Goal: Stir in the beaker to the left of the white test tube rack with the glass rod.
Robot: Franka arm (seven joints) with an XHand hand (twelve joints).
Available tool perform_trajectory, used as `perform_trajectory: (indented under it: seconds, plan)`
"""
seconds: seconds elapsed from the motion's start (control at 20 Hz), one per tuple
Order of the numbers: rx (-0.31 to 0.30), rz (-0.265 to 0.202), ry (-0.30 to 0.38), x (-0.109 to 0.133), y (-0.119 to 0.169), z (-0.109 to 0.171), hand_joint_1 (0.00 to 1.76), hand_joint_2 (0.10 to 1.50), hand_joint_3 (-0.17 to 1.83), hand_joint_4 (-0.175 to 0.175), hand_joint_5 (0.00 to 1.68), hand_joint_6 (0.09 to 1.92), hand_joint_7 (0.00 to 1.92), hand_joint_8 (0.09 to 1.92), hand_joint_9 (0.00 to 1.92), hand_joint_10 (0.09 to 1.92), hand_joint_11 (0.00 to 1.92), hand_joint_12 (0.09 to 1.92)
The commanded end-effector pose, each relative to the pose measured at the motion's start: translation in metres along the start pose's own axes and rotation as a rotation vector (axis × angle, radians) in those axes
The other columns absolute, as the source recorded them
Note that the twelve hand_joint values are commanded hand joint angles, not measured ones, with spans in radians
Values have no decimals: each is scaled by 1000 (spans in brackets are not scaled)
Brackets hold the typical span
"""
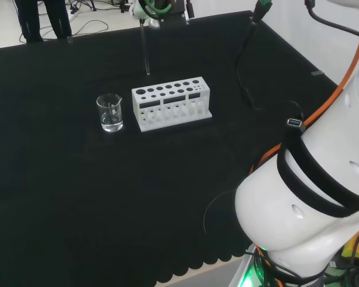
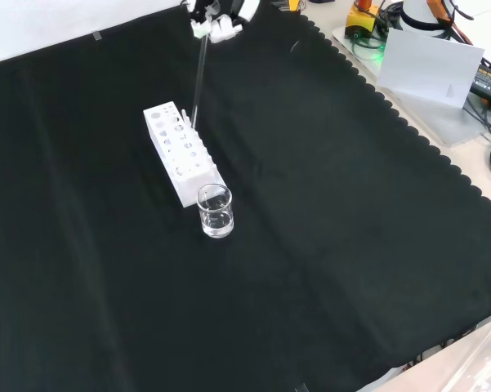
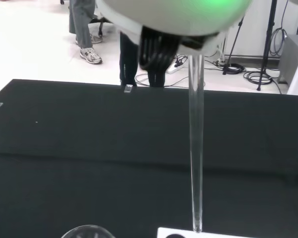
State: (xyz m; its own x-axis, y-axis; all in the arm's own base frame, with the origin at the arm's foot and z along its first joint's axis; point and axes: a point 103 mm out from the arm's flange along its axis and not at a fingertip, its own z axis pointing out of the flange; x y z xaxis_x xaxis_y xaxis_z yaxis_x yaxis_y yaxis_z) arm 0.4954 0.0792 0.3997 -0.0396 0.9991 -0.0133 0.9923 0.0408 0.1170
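Glass rod [image 1: 144, 48] hangs vertically from the hand [image 2: 216, 18] at top centre of the head view, fingers pinched on its top, tip raised clear of the rack [image 1: 171, 103] so it can swing to the beaker [image 1: 110, 112].

Robotics lab, bench set up with chemistry glassware.

The bench was covered with a black cloth [image 2: 327, 245] with a scalloped edge. On it stood a white test tube rack [image 1: 171, 103] and a clear beaker [image 1: 110, 112]; a glass rod [image 2: 198, 77] hung from the robot's hand [image 2: 215, 20] over the rack. The arm [image 1: 310, 203] was white, with black straps and an orange cable. Loose cables [image 3: 248, 72] and a stand [image 3: 270, 42] were on the pale floor beyond the bench. Electronic gear [image 2: 368, 24] sat beside the cloth in the front view.
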Motion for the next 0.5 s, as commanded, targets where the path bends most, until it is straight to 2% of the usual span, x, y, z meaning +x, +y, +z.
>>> perform_trajectory:
  seconds: [0.05,0.3,0.5]
  plan:
    - [17,-15,23,4,-14,-8,1333,573,792,-175,1250,542,1400,737,1729,571,1703,447]
    - [18,-12,34,5,-18,-12,1334,573,790,-175,1251,538,1402,733,1731,568,1704,445]
    - [33,-27,60,17,-16,-14,1334,574,788,-175,1252,533,1402,732,1732,565,1705,445]
